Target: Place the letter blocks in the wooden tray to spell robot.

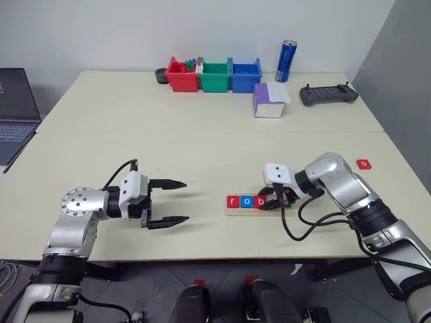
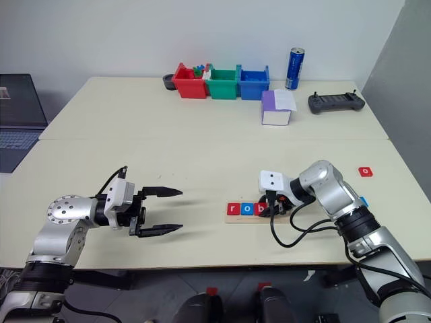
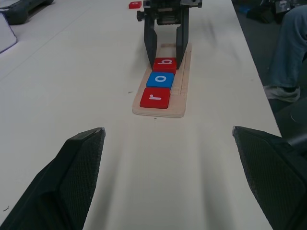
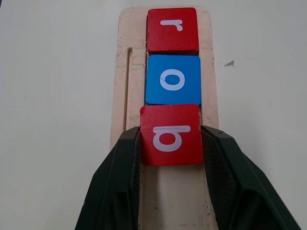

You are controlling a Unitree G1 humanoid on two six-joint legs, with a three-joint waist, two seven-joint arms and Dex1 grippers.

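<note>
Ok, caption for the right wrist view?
Right gripper sets red b block next to blue o in the wooden tray.

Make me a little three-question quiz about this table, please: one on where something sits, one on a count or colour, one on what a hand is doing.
1. Where is the loose red "o" block?
A. In the green bin
B. On the table beyond the right arm, away from the tray
C. Between the left hand's fingers

2. How many letter blocks sit in the wooden tray?
A. Three
B. Five
C. One

3. What is the right hand doing?
A. Resting on the blue can
B. Holding the purple-and-white box
C. Its fingers flank the red "b" block in the tray

Answers:
1. B: the block lies alone on the bare tabletop, far from the tray.
2. A: a red "r", a blue "o" and the red "b" sit in a row.
3. C: a black finger stands on each side of the "b".
</note>
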